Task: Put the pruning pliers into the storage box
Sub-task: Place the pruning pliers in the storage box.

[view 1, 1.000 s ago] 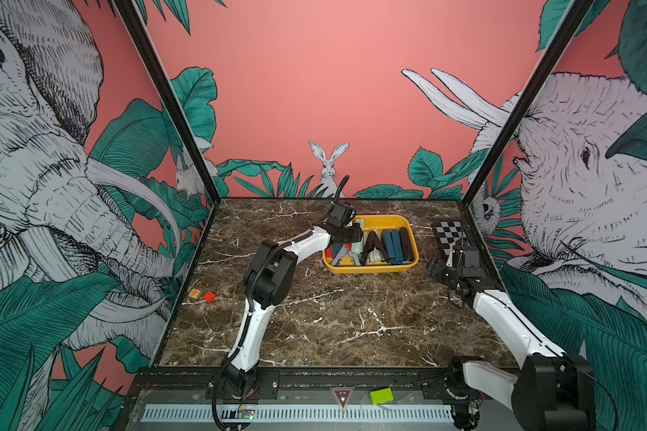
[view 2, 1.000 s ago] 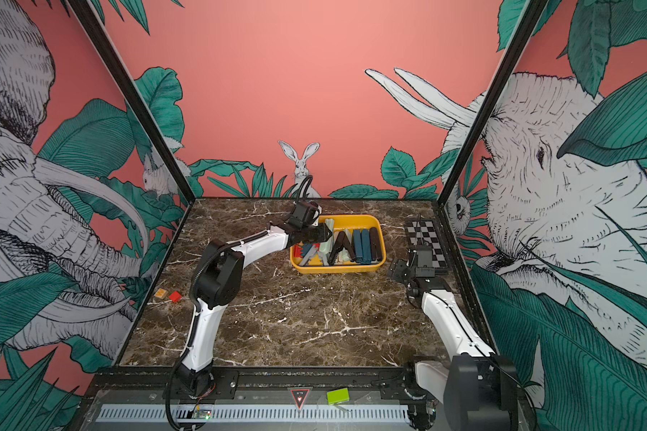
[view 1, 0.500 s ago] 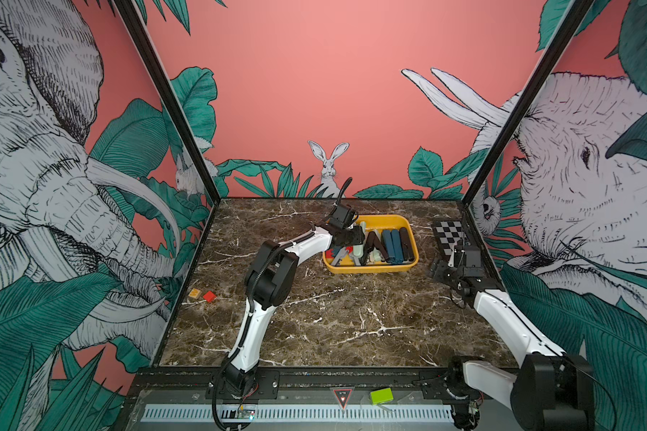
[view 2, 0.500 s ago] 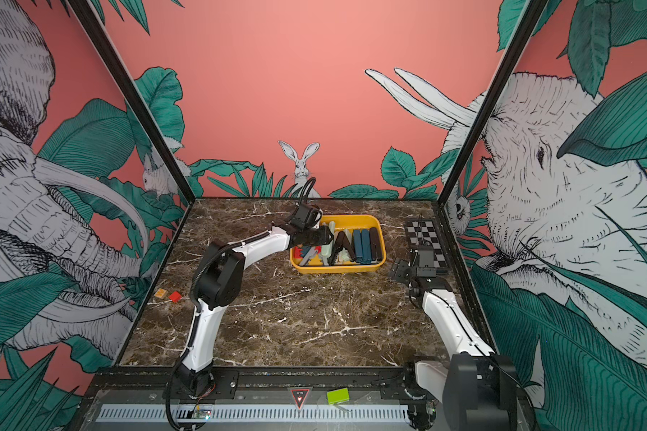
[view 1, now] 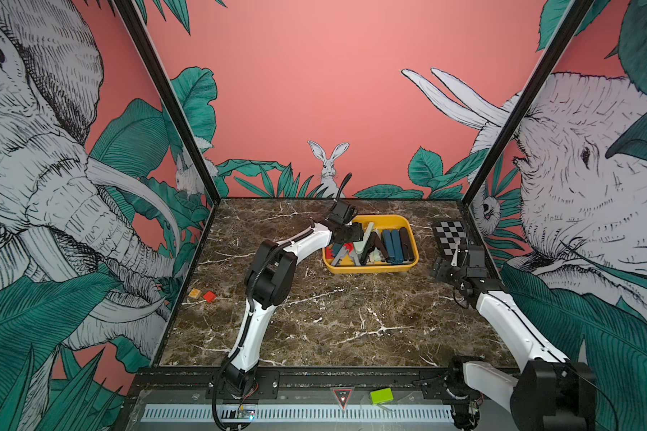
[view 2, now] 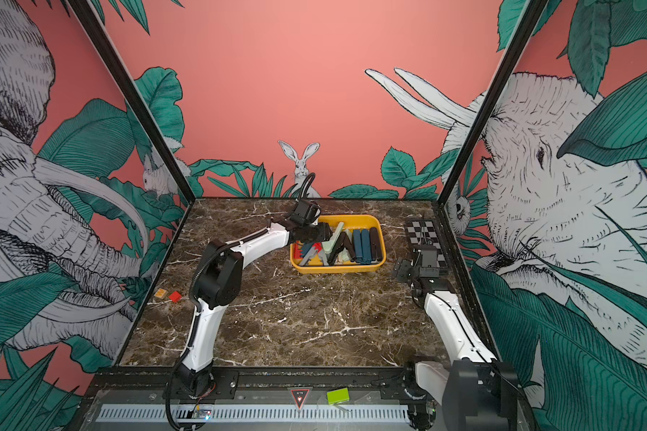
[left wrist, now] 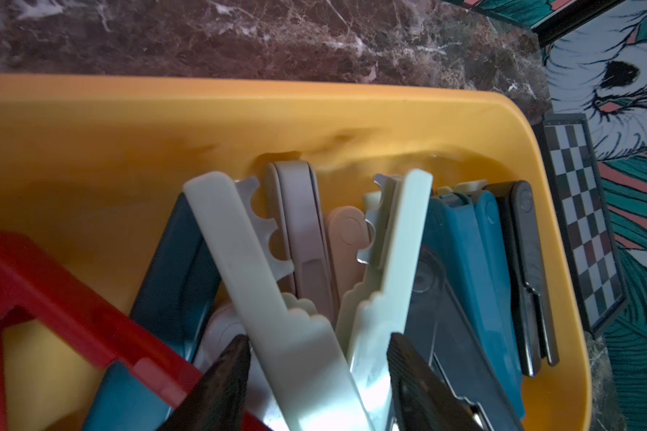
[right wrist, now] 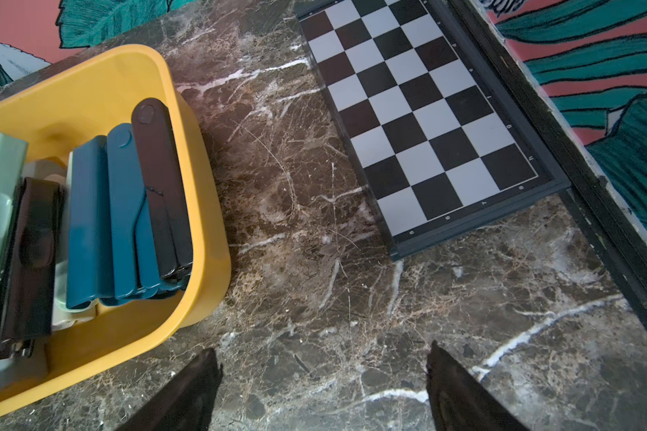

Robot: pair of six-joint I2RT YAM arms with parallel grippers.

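The left gripper (left wrist: 316, 343) hangs over the left end of the storage box (view 1: 370, 269). Its jaws stand apart astride the mint pruning pliers (left wrist: 404, 231). These lie in the box among the other pliers, arms running lengthwise away from the wrist. Release appears complete, and a straight lift should clear them. The right gripper (right wrist: 322, 358), jaws apart and empty, hovers over the marble tabletop (right wrist: 296, 224) between box and chequered board (right wrist: 419, 112).
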